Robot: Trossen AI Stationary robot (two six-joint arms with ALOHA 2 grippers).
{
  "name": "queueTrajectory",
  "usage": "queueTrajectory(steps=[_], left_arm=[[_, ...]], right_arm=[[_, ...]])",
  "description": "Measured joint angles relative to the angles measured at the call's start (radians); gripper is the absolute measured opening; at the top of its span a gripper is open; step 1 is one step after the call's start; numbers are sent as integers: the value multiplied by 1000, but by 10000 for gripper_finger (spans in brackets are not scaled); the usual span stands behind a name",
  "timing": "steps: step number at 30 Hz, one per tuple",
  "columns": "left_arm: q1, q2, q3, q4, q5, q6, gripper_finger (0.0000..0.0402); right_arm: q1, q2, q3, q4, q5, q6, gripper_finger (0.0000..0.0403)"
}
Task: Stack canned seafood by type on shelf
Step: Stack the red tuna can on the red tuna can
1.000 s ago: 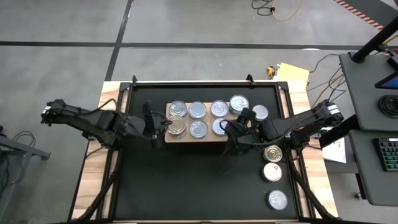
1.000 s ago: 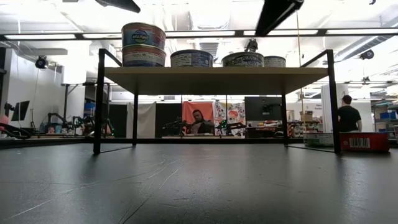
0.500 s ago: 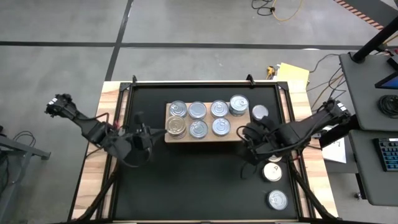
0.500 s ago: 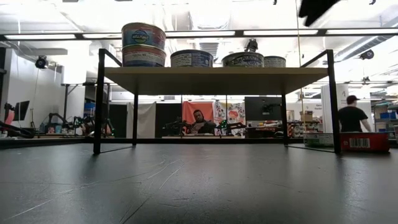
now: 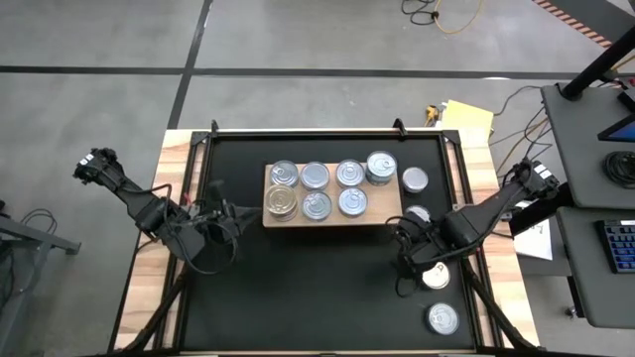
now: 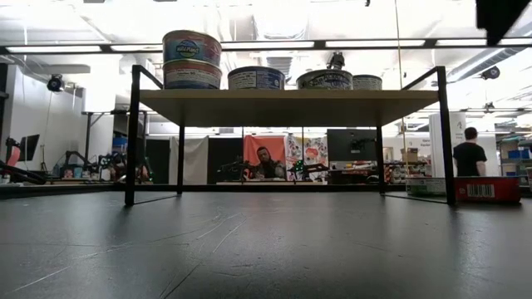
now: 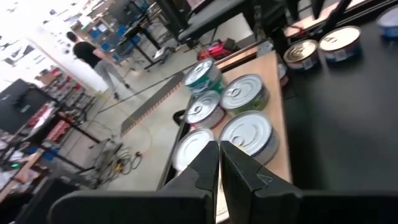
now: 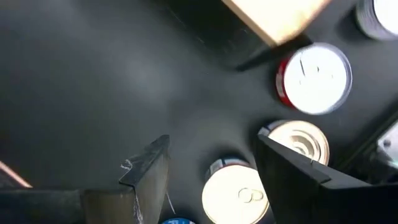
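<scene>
Near the mat's [image 5: 298, 297] right edge, the right gripper [image 5: 405, 260] hovers with fingers apart over loose tins [image 5: 434, 275]. Left gripper [image 5: 220, 220], fingers together, sits off the shelf's [image 5: 382, 212] left end. At least eight tins [image 5: 316, 176] stand on the shelf, toward the far edge.

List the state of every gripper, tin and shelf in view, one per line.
Left gripper: shut, empty, off the shelf's left end.
Right gripper: open, empty, above loose tins.
Light-wood shelf: holds at least eight round metal tins.
Red-sided silver-lidded tin: upright on the black mat.
</scene>
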Motion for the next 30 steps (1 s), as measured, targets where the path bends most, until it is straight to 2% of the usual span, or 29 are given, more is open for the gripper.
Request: queueTrajectory(steps=[8,14,19,24,30], left_arm=[[1,0,0,-17,-6,0,0],[1,1,0,-25,-6,0,0],[1,2,0,-32,-6,-1,0],[1,2,0,-33,-6,-4,0],[1,4,-2,-40,-6,-5,0]], right_arm=[[32,-18,-115,-2,-70,157,219],[31,-19,-176,6,-122,201,219],[32,-19,-227,25,-114,161,219],[32,-19,-308,114,-34,21,219],[31,-19,-424,190,-24,25,219]])
